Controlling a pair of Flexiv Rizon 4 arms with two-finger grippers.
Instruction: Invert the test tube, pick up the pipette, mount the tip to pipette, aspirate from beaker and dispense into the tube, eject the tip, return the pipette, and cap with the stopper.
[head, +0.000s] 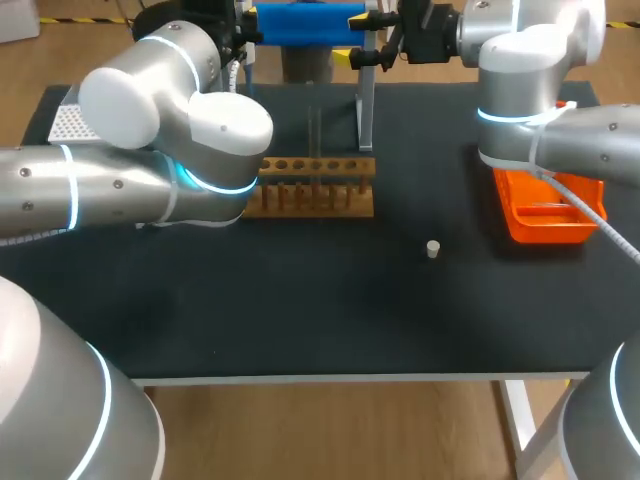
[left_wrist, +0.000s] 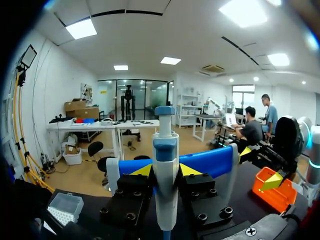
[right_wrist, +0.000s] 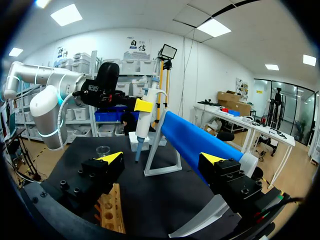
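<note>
- Pipette (left_wrist: 165, 150) is standing upright between the fingers of the left claw (left_wrist: 165, 170), its long axis running vertically: plunger end up, nozzle end pointing down toward the table (head: 300, 290).
- It is sitting just in front of the stand's blue bar (left_wrist: 212, 161); I cannot tell whether it is hanging on the bar.
- The left arm is lying far nearer; the right claw (right_wrist: 162, 158) is hovering apart from the pipette.
- The left claw is standing narrowly closed, both yellow tips pressing the pipette's body from two sides, so it appears gripped.
- The right claw is gaping wide, holding nothing.
- The tip box (left_wrist: 65, 206) is lying off to the left arm's side, but the coming move is likely bringing the pipette in to the stand's bar, then letting it go there.
</note>
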